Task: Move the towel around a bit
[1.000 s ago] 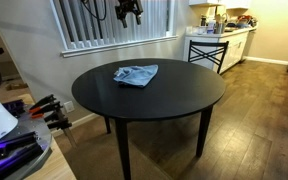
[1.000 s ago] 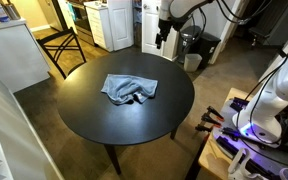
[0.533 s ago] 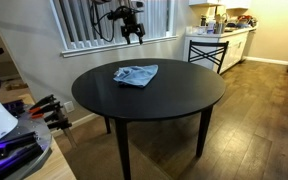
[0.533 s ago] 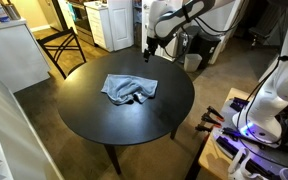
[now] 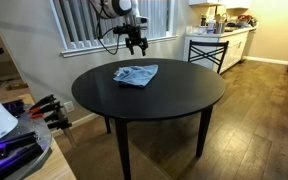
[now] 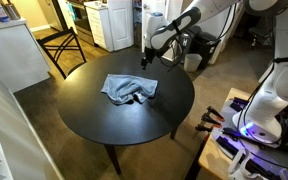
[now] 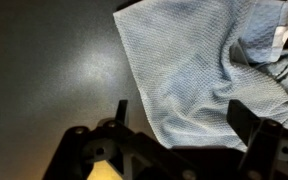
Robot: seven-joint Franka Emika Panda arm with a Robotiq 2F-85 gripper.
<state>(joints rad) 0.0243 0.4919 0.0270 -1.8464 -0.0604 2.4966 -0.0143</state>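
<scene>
As towel [image 7: 189, 65] looked soft, light & limp, gripper [image 7: 177, 110] (jaws spread, empty) was best aimed at a raised fold.

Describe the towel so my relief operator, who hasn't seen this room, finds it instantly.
Start at the round black table. On its top, toward the side by the window blinds, lies the towel. It is crumpled, pale blue-grey cloth, standing out against the dark surface.
</scene>
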